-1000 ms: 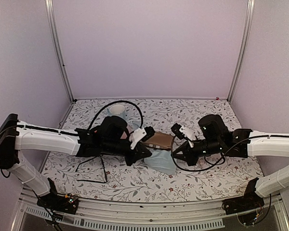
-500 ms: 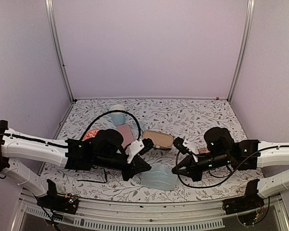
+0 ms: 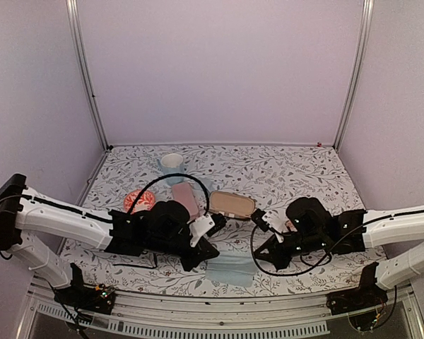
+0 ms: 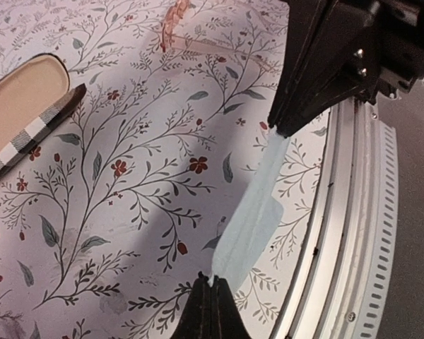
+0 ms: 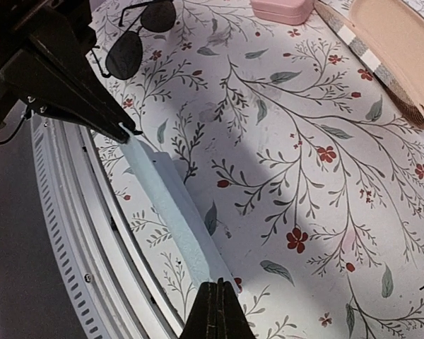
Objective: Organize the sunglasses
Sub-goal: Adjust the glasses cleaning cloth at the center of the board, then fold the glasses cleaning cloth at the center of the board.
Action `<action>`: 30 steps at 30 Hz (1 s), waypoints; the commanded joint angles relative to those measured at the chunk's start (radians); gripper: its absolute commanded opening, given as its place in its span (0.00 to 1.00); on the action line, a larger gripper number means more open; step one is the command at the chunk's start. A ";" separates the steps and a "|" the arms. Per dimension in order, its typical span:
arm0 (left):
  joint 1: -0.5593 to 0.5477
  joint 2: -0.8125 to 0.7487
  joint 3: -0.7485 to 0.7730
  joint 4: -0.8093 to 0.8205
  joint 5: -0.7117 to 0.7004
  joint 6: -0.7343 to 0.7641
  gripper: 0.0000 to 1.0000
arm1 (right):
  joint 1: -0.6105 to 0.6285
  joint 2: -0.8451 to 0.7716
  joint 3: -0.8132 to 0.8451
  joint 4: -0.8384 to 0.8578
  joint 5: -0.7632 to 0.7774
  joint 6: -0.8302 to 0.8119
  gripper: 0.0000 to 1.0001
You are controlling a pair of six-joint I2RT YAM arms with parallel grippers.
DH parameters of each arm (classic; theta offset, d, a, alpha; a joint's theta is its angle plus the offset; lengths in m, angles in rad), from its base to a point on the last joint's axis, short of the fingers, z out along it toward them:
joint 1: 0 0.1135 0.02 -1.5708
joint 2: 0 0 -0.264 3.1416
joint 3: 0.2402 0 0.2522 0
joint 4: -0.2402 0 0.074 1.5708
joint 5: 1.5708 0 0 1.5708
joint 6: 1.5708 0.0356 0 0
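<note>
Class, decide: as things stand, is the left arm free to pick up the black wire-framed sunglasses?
Probably not. The left pincer is shut on one end of the pale blue cloth; the right pincer holds the other. The black wire-framed sunglasses lie uncovered, so it must let go first.

- white links [image 3: 63,217] on both arms, with black joint housings [image 3: 166,224]
- black cable [image 3: 171,177] loops over the left wrist
- left pincer [image 4: 212,286], right pincer [image 5: 215,289]: black, narrow, tapering
</note>
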 commanded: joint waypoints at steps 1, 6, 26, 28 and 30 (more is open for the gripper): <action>0.047 0.057 0.022 0.047 0.014 0.025 0.00 | -0.051 0.024 0.004 0.053 0.060 0.021 0.00; 0.089 0.126 0.052 0.072 0.027 0.049 0.00 | -0.106 0.077 0.030 0.074 0.047 -0.031 0.00; 0.192 0.310 0.121 0.136 0.130 0.144 0.03 | -0.163 0.307 0.092 0.129 -0.013 -0.226 0.00; 0.192 0.307 0.109 0.146 0.139 0.141 0.02 | -0.164 0.308 0.087 0.135 -0.041 -0.230 0.00; 0.189 0.298 0.089 0.165 0.157 0.136 0.01 | -0.163 0.305 0.079 0.140 -0.063 -0.231 0.00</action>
